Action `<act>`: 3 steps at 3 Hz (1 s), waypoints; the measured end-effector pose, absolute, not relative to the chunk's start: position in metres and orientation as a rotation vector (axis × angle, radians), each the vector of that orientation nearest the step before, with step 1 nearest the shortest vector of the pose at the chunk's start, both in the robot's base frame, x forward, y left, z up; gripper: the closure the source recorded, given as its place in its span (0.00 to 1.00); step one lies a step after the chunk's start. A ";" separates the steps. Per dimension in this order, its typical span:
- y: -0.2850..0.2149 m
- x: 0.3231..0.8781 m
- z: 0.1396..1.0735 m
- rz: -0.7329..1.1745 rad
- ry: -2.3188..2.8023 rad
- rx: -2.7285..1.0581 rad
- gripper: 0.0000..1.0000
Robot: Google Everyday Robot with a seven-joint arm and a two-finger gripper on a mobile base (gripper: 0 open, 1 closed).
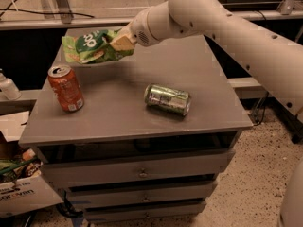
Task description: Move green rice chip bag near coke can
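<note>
The green rice chip bag point(90, 45) is light green with a dark green oval logo. It hangs in the air above the back left of the grey cabinet top point(123, 108). My gripper point(119, 42) is shut on the bag's right edge and holds it up. The coke can point(66, 88) stands upright near the left edge of the top, below and slightly left of the bag. The bag does not touch the can.
A shiny silver-green can point(167, 99) lies on its side in the middle of the top. My white arm point(227, 27) reaches in from the right. Drawers point(142, 171) sit below. A cardboard box point(19, 193) and a white bottle point(8, 86) are at the left.
</note>
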State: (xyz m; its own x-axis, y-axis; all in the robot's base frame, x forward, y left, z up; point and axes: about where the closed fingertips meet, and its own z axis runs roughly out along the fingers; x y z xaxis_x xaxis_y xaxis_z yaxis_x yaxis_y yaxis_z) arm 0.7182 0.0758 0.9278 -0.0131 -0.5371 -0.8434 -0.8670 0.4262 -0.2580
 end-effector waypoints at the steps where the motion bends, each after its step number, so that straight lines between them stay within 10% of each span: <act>1: 0.092 0.704 0.924 0.393 1.726 -1.242 1.00; 3: 0.117 0.712 0.919 0.337 1.882 -1.189 1.00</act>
